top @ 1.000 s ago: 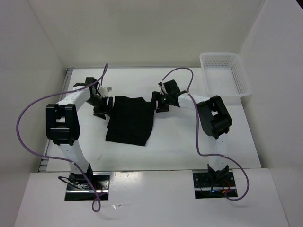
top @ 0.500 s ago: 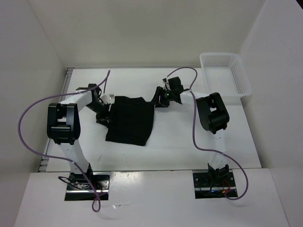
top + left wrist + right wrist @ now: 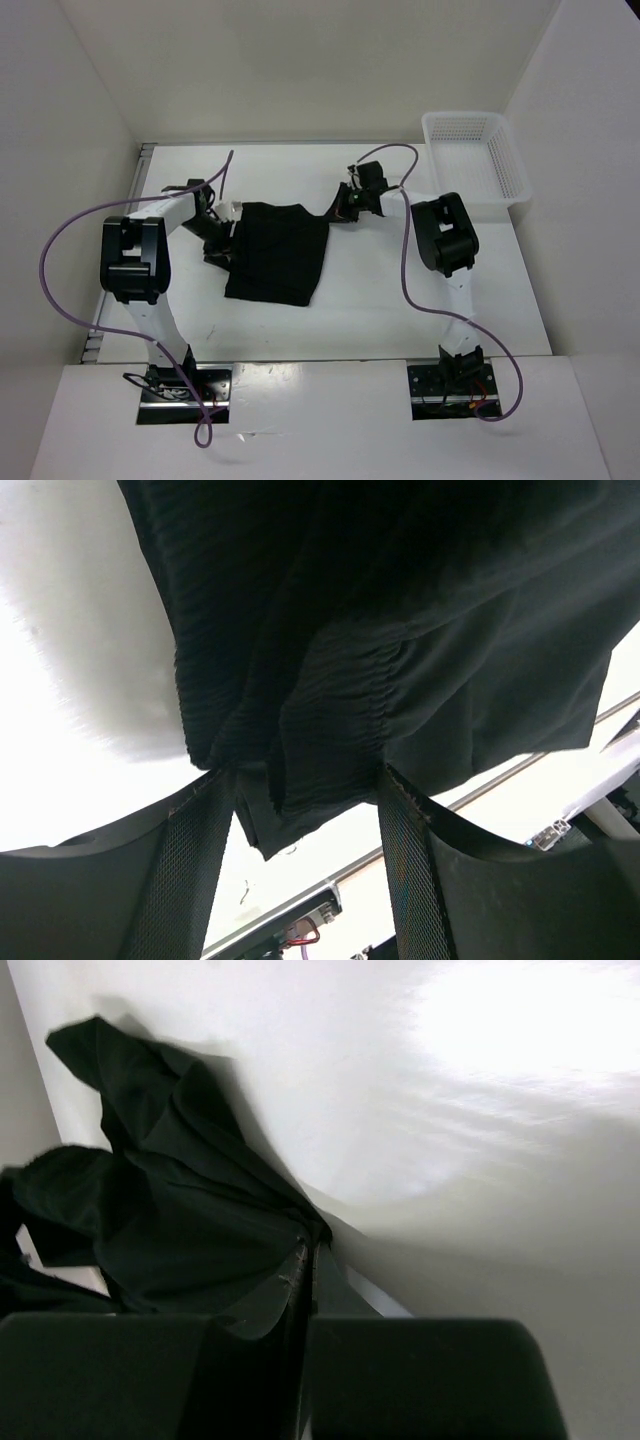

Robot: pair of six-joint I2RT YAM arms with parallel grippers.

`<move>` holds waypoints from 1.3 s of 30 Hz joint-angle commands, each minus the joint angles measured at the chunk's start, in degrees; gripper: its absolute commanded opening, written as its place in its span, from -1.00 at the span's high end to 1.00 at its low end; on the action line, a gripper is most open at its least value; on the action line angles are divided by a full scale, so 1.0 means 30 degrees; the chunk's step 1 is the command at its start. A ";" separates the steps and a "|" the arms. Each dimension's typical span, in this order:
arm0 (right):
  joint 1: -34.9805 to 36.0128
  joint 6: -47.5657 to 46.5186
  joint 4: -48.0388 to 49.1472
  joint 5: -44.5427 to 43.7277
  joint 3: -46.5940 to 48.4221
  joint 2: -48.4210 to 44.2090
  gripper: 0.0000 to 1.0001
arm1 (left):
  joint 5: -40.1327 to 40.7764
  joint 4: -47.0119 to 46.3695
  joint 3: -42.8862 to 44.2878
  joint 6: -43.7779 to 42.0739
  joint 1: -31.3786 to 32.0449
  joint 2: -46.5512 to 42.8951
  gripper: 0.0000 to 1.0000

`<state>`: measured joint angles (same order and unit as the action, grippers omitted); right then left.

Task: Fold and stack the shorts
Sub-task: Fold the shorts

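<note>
The black shorts lie folded in the middle of the table. In the top view my left gripper is at their left edge. The left wrist view shows it open, its fingers on either side of the ribbed waistband, apart from it. My right gripper is at the shorts' far right corner. In the right wrist view its jaws are shut, and the corner of the dark fabric runs into the fingertips.
A white mesh basket stands at the back right corner of the table. White walls enclose the table on three sides. A purple cable loops over each arm.
The right gripper has moved in to the shorts' far right corner and shut on it. The left gripper slid in to the left edge and stayed open.
</note>
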<state>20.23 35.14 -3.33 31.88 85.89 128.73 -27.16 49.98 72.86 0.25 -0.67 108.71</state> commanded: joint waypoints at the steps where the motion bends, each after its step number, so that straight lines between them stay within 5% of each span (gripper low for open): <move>1: -0.1348 0.0710 0.0877 -0.1102 0.0902 -0.0222 1.00 | -0.0934 0.0304 0.0877 -0.0084 0.0046 0.0152 -0.32; 10: -0.2376 -0.1251 -0.2226 -0.0757 0.7305 0.1795 0.99 | -0.3980 0.0480 0.2957 -0.0084 0.0252 0.0679 -0.45; 13: -0.2553 -0.2012 -0.4216 -0.0171 1.0176 0.3260 -0.13 | -0.4219 0.0830 0.3516 -0.0084 0.0252 0.1060 -0.48; 19: -0.2553 -0.3390 -0.6036 -0.0926 1.1246 0.2827 -0.49 | -0.4045 0.0832 0.3750 -0.0084 0.0427 0.1062 -0.50; 22: -0.2553 -0.3919 -0.6503 -0.2798 1.0076 0.0662 -0.98 | -0.3254 0.0366 0.3750 -0.0084 0.0427 0.0388 -0.60; 31: -0.2553 -0.5030 -0.6125 -0.9480 0.1817 -0.8975 -1.00 | -0.1553 -0.0721 0.5010 -0.0084 0.0048 -0.1050 -0.65; 39: -0.3632 -0.7112 -0.9632 -1.1652 -0.2729 -1.5012 -1.00 | 0.2335 -0.3385 0.5538 -0.0084 -0.1298 -0.4650 -1.00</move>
<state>11.68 17.15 -25.32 0.84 81.17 85.97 -26.57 44.47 86.94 0.27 -2.87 100.99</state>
